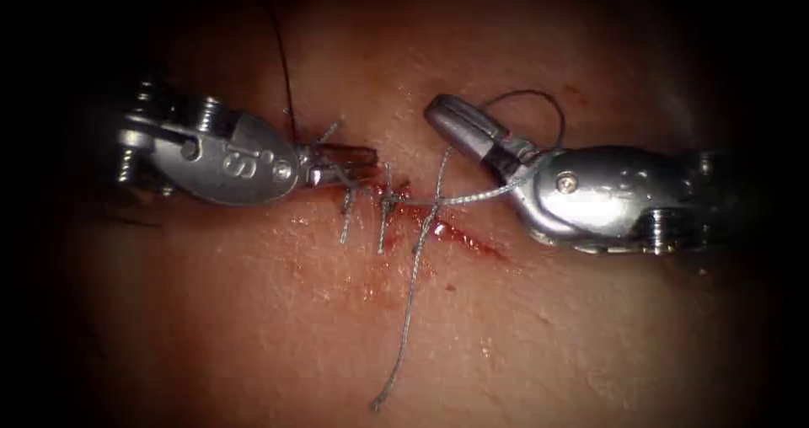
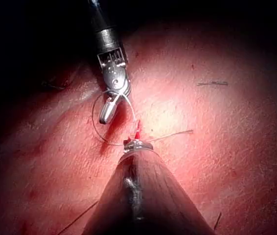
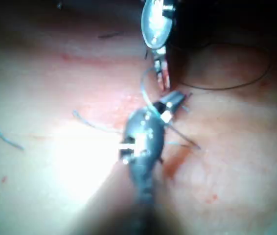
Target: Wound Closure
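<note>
A: Where is the left tool?

B: It comes in from the left, its tip over the left end of the cut in the tissue. Its jaws are closed on the thread right at the stitches; short grey strands poke out around them.

A: And the right tool?

B: It lies to the right of the cut, tip pointing to the far left. The jaws look closed, and a taut grey strand of thread runs from their base, near the wrist, leftward to the knot on the cut. A thin dark loop of thread arches over its far side. Whether the strand is clamped or only wound about the jaws, I cannot tell.

A: Any needle?

B: I cannot make one out. A long loose thread end trails from the knot toward the near side and stops on the tissue, and a dark strand runs away to the far side from the left tool.

A: The cut itself?

B: Red fluid lies along its right part. Two short stitch tails hang near the left tool's tip
</note>
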You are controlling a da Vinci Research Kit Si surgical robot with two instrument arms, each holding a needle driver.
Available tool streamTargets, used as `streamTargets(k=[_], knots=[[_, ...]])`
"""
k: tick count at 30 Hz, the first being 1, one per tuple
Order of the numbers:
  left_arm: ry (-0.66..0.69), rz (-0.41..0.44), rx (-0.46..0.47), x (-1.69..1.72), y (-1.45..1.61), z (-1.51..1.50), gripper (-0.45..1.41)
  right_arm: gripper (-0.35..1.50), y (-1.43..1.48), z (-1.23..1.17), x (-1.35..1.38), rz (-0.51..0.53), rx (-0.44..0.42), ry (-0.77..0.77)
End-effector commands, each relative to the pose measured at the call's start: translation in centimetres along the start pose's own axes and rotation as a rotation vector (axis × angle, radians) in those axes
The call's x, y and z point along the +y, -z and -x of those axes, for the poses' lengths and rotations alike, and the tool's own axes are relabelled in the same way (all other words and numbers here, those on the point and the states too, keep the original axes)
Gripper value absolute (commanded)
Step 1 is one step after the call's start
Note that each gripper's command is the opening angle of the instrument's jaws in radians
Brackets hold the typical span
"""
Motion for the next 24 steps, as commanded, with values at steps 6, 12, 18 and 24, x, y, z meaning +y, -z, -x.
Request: streamTargets(k=[6,12,18,24], knots=[[0.004,0.022,-0.003,0.22,-0.34,0.07,-0.45,-0.35,-0.15,0.0,0.03,-0.201,0.083,-0.066],[0.004,0.042,-0.016,0.29,-0.62,0.12,-0.45,-0.35,-0.26,0.03,0.07,-0.441,0.089,-0.11],[0.002,0.048,-0.012,0.16,-0.71,0.13,-0.45,-0.35,-0.34,0.08,-0.01,-0.663,0.033,-0.1],[0.0,0.056,-0.005,0.1,-0.69,0.14,-0.45,-0.35,-0.34,0.15,-0.11,-0.867,-0.053,-0.017]])
